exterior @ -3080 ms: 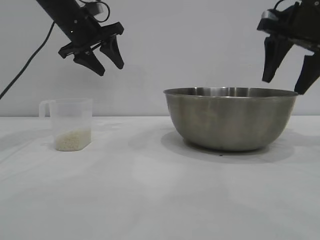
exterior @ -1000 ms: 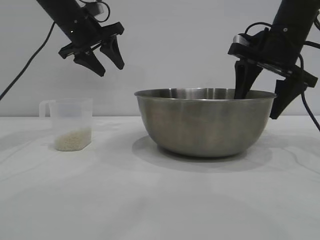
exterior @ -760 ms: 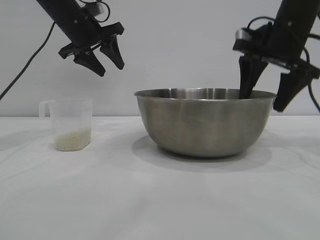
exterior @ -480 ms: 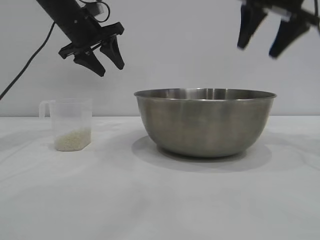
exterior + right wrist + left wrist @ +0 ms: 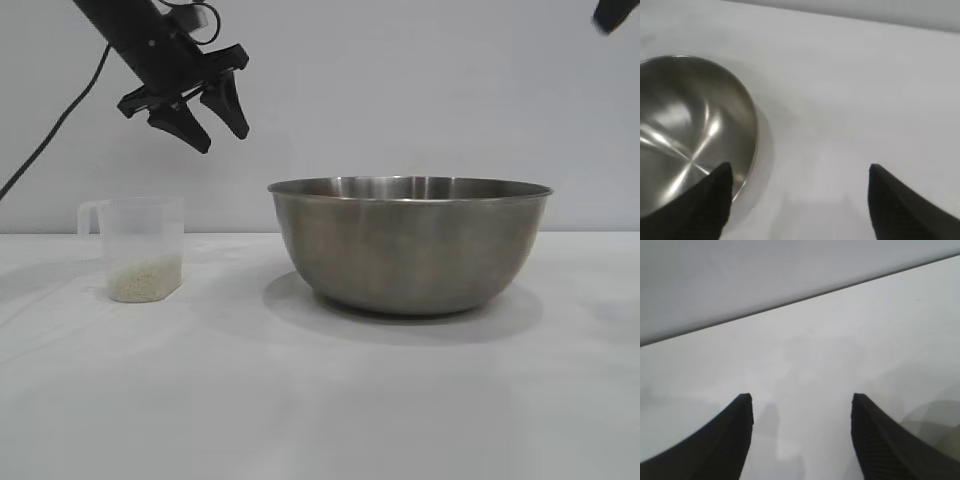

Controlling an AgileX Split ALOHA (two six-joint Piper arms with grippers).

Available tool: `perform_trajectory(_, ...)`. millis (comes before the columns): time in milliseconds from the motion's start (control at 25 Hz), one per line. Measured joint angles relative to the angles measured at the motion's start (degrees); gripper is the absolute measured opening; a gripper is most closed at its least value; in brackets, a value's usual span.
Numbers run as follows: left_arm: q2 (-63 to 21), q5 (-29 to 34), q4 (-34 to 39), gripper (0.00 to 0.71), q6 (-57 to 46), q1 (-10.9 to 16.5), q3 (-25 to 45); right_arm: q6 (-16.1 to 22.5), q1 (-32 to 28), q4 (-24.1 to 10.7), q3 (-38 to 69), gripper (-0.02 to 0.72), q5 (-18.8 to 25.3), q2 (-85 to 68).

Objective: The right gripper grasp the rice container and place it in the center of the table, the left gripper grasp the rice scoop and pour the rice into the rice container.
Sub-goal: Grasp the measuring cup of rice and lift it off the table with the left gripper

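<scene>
The steel rice container (image 5: 410, 245) stands upright near the middle of the white table (image 5: 320, 400), nothing touching it. The translucent rice scoop (image 5: 143, 248) stands at the left with a little rice (image 5: 146, 279) in its bottom. My left gripper (image 5: 220, 128) hangs open above and slightly right of the scoop, empty. In the left wrist view its gripper (image 5: 801, 400) shows only bare table between the fingers. My right gripper (image 5: 800, 170) is open and empty, high above the table beside the container (image 5: 690, 130); only a tip (image 5: 612, 14) shows at the exterior view's top right corner.
A black cable (image 5: 55, 125) trails down from the left arm at the far left. A plain grey wall (image 5: 400, 90) rises behind the table.
The right gripper let go of the container's rim and rose up and to the right, almost out of the exterior view. The container had moved left before that, then stayed put. The left arm has not moved.
</scene>
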Motion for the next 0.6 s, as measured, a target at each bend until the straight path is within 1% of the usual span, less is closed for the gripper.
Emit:
perform_trajectory(80, 0.0, 0.0, 0.0, 0.379, 0.0, 0.0, 0.0, 5.3, 0.0, -3.5, 0.0, 0.516, 5.8, -3.8)
perform_trajectory(200, -0.2, 0.0, 0.0, 0.379, 0.0, 0.0, 0.0, 14.5, 0.0, -10.8, 0.0, 0.516, 12.0, -9.5)
perform_trajectory(280, -0.6, 0.0, 0.0, 0.379, 0.0, 0.0, -0.1, 18.6, 0.0, -14.7, 0.0, 0.516, 15.0, -12.8)
perform_trajectory(320, -0.7, 0.0, 0.0, 0.379, 0.0, 0.0, -0.2, 19.8, 0.0, -16.3, 0.0, 0.557, 16.7, -14.5)
perform_trajectory(400, -0.9, -0.1, 0.0, 0.379, 0.0, 0.0, -0.4, 21.3, 0.0, -17.8, 0.4, 0.608, 19.2, -17.7)
perform_trajectory(520, -1.1, 0.0, 0.0, 0.379, 0.0, 0.0, -0.9, 24.4, 0.0, -18.3, 2.7, 0.6, 20.4, -23.4)
perform_trajectory(560, -1.1, 0.0, 0.0, 0.379, 0.0, 0.0, -1.0, 24.9, 0.0, -18.5, 3.9, 0.642, 20.9, -25.8)
perform_trajectory(600, -1.1, 0.0, 0.0, 0.379, 0.0, 0.0, -1.0, 25.3, 0.0, -19.0, 5.6, 0.627, 21.6, -28.4)
